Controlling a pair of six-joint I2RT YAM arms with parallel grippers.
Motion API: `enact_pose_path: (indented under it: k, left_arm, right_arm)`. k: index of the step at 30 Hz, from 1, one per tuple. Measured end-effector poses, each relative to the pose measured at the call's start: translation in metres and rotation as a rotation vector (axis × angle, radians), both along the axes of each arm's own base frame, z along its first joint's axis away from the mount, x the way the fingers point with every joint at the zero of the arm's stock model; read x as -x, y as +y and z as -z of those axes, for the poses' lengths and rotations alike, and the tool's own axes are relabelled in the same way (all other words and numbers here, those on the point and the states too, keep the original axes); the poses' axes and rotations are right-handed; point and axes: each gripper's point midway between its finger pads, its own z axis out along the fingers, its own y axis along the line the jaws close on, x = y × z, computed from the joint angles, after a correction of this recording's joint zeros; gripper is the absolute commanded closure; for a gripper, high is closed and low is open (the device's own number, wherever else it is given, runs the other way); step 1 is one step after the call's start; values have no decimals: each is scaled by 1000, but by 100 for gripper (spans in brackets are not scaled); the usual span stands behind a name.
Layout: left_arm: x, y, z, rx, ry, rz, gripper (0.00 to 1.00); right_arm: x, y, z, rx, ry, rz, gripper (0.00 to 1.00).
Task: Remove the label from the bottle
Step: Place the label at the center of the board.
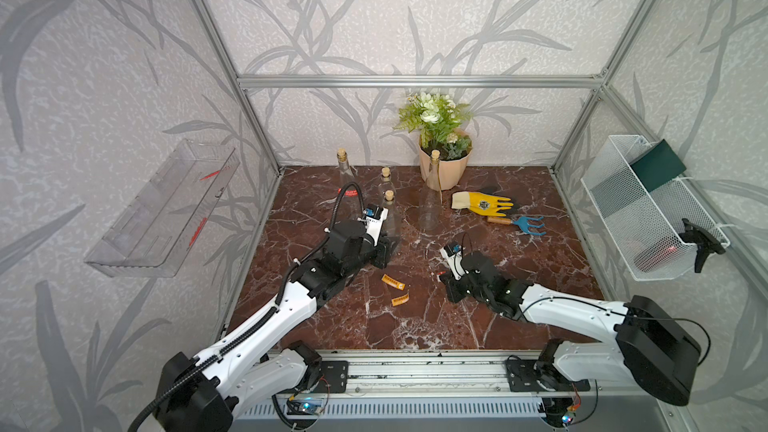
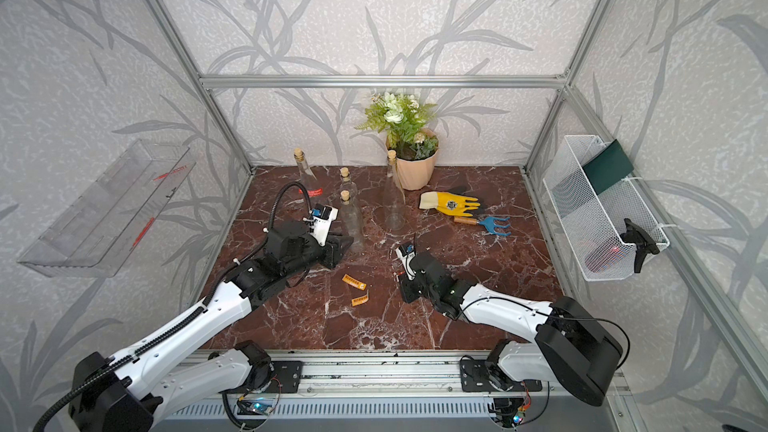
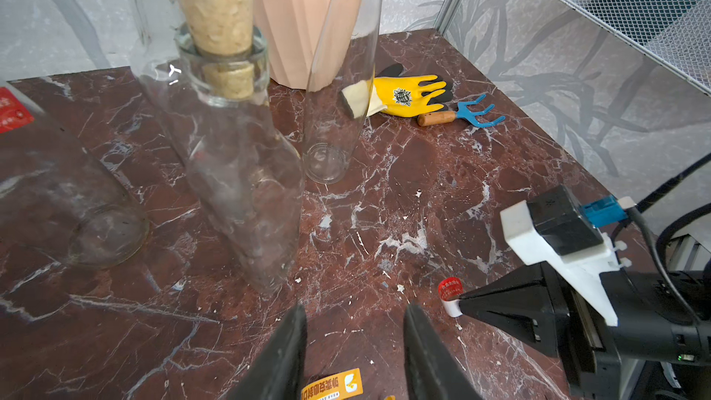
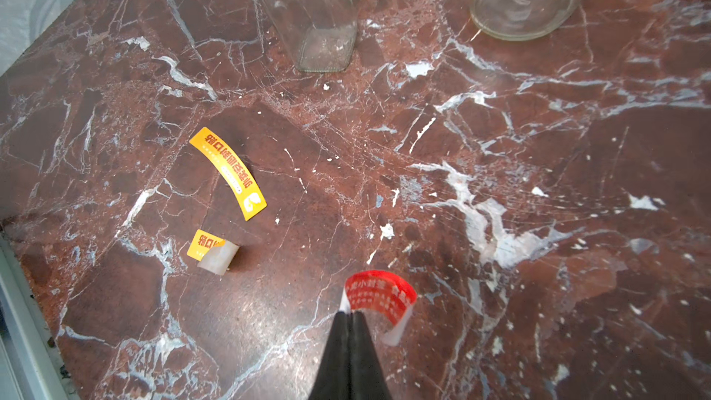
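curled red paper label [image 4: 379, 294]: white Chinese characters | long yellow paper label [image 4: 229, 173], 9 o'clock of it: red Chinese characters | yellow rubber glove [image 3: 408, 96], 1 o'clock: round black emblem, illegible

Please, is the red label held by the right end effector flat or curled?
Curled: the red label arches over, white backing showing.

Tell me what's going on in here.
The right gripper is shut on a curled red label, holding it low over the marble table. The left gripper is open and empty beside a bare corked bottle. Two orange labels already lie peeled on the table. A bottle at the back still has its red sticker.
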Motion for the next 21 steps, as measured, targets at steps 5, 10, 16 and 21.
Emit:
enact_pose_path:
  k: [5,10,16,21]
  left_arm:
    - [2,5,9,-7,7,-22,57]
    - [2,9,1,9,-15,-38,55]
    - [7,17,2,9,-33,-62,52]
    - [9,23,9,-3,-30,-80,50]
  right_arm:
    - [-3,7,-1,-6,28,7,100]
    - [-5,7,-5,-9,38,30,100]
    - [-5,6,-2,1,71,53,100]
    - [-3,7,3,18,102,59,100]
